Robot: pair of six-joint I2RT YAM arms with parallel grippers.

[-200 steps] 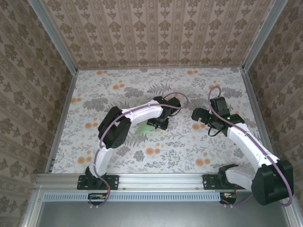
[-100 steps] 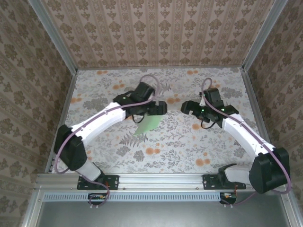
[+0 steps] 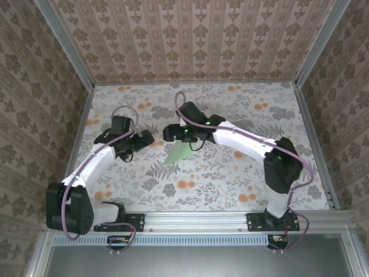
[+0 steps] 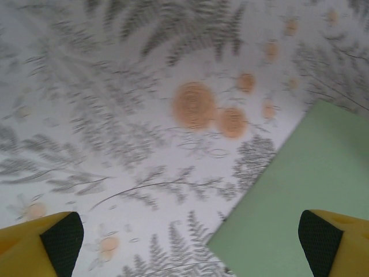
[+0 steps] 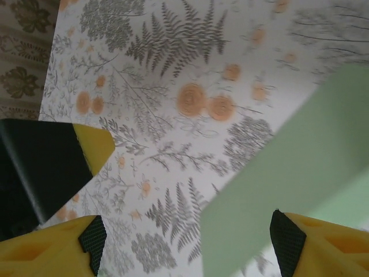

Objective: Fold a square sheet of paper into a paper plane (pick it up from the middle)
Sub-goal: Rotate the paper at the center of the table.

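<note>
Paper: the square sheet of paper, pale mint green and plain, sits near the middle of the floral tabletop. From above you see it as a narrow slanted shape, its upper end just beneath the right gripper. Right arm: stretched from its base across to the table's centre. Right gripper, wrist view: two yellow fingertips with dark pads stand far apart at the bottom corners, jaws spread wide, nothing pinched between them. A broad, blurred green band of the sheet crosses the right side of that view close to the right-hand fingertip, with a paler green patch behind it. You cannot tell whether the finger touches it, or whether that part is raised off the table. Black block with a yellow tip: at the left edge of the same view, above the tabletop. Left gripper: near the sheet's left side, apart from it. In its wrist view the fingertips are likewise spread wide and hold nothing. The sheet's corner lies on the fern print at lower right, running down to the right-hand fingertip.
</note>
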